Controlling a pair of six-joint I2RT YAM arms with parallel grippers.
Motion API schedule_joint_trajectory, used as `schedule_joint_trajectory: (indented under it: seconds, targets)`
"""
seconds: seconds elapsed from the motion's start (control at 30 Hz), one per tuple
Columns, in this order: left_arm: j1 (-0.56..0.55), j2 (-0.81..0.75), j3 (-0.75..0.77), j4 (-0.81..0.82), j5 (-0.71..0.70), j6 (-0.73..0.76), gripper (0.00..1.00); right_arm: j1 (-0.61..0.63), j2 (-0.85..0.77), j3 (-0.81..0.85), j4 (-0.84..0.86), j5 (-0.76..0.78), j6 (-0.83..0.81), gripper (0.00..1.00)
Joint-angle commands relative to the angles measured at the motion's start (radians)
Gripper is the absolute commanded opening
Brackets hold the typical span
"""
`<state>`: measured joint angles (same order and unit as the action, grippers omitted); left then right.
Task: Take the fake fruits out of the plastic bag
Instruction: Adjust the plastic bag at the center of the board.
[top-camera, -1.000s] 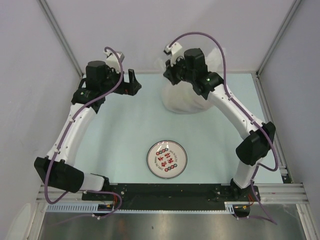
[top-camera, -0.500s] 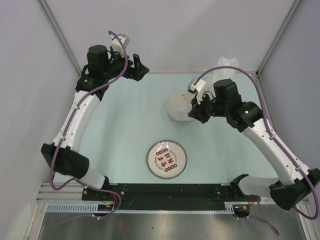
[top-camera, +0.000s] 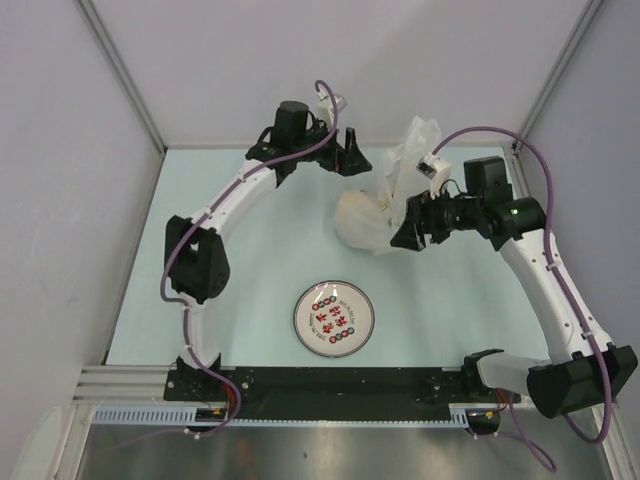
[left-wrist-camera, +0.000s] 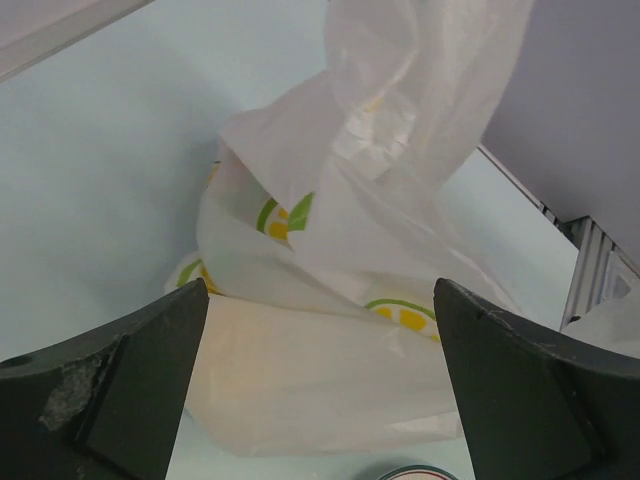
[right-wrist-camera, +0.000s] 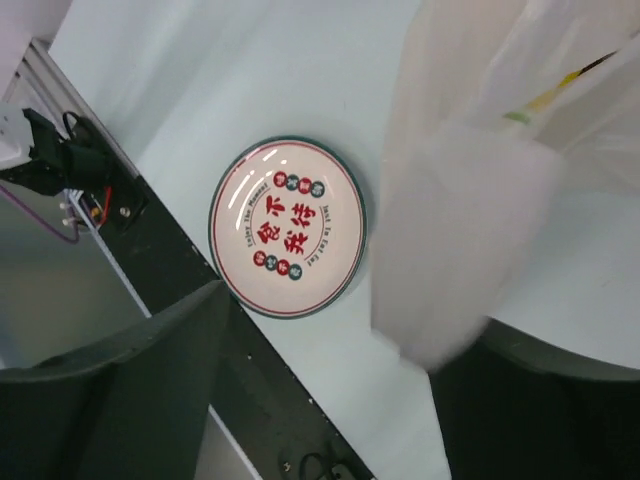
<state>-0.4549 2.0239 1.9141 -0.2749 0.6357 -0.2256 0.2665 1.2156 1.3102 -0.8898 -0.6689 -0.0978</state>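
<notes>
The plastic bag (top-camera: 372, 218) sits bulging at the back middle of the table, with its loose top (top-camera: 410, 148) standing up. The fake fruits are hidden inside it; only a yellowish tint shows through the plastic bag (left-wrist-camera: 330, 350) in the left wrist view. My left gripper (top-camera: 350, 157) hovers open just behind and left of the bag, and the bag fills the space ahead of the left gripper (left-wrist-camera: 320, 290). My right gripper (top-camera: 406, 236) is open at the bag's right side. In the right wrist view a blurred flap of the bag (right-wrist-camera: 460, 230) hangs loose by the right gripper (right-wrist-camera: 350, 320).
A round white plate (top-camera: 334, 318) with red marks lies near the front middle, also seen as the plate (right-wrist-camera: 288, 227) below the right wrist. Walls and metal posts close the back and sides. A black base strip (top-camera: 330, 385) runs along the near edge.
The right gripper dragged the bag from the back toward the front, then opened and let it go. The left arm swung right along the back to the bag, staying open.
</notes>
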Motion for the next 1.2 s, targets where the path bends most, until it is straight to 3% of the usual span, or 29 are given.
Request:
schedule_joint_trajectory:
  seconds: [0.0,0.1,0.17,0.3,0.5,0.83,1.1,1.17]
  targets:
    - [0.03,-0.198,-0.048,0.052,0.03,-0.034,1.0,-0.088,-0.008,0.252,-0.009,-0.048,0.012,0.86]
    - [0.051,-0.316,-0.145,0.037,0.103,0.005,1.0,-0.165,0.018,0.352,0.07,0.034,0.038,0.88]
    - [0.051,-0.358,-0.161,-0.052,0.14,0.029,1.0,-0.168,0.033,0.347,0.191,0.2,0.044,0.88]
    - [0.042,-0.422,-0.199,-0.15,0.231,0.069,1.0,-0.153,0.094,0.305,0.351,0.374,0.041,0.89]
    - [-0.1,-0.541,-0.377,-0.021,-0.012,0.219,1.0,-0.109,0.313,0.369,0.558,0.499,0.115,0.9]
    - [-0.217,-0.489,-0.284,0.006,-0.195,0.201,1.0,-0.064,0.605,0.601,0.701,0.493,0.136,0.9]
    - [-0.283,-0.259,-0.054,-0.006,-0.414,0.164,1.0,-0.036,0.843,0.823,0.718,0.489,0.145,0.89]
    - [-0.301,-0.212,0.031,-0.052,-0.456,0.195,0.91,-0.033,0.9,0.899,0.677,0.477,0.142,0.87]
